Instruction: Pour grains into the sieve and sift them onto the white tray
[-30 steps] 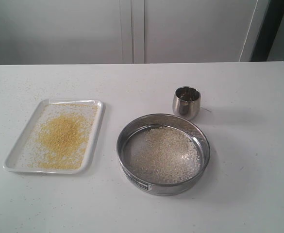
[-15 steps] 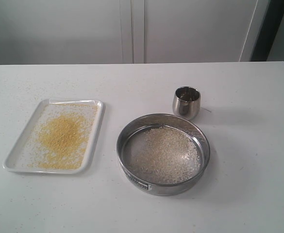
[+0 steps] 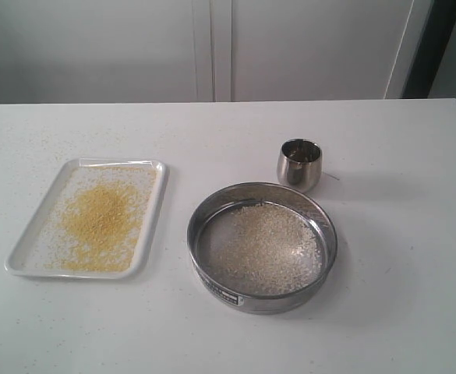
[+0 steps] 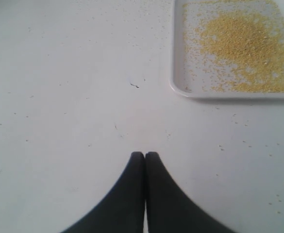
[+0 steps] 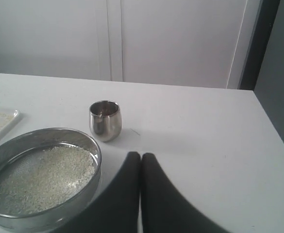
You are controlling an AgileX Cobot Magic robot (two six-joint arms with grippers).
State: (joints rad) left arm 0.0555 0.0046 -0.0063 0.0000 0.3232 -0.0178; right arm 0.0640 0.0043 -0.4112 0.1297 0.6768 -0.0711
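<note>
As fine yellow grains (image 3: 103,218) lie on the tray (image 3: 33,251) and coarse ones sit in the sieve (image 3: 278,302) to its right, sifting looks done. Right gripper (image 5: 141,156), pressed together and empty, is nearer the sieve (cup (image 3: 299,164) just beyond); left gripper (image 4: 144,155), likewise, nearer the tray.

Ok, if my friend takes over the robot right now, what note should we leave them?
Left end effector: shut, empty, over bare table near the white tray.
Right end effector: shut, empty, near the sieve and steel cup.
Things: the sieve sits on the table beside the tray, not touching it; the cup stands upright behind the sieve.
Done: fine yellow grains lie on the tray and coarse whitish grains in the sieve, so sifting looks finished.
Left: probably nothing; a few stray specks dot the table.
</note>
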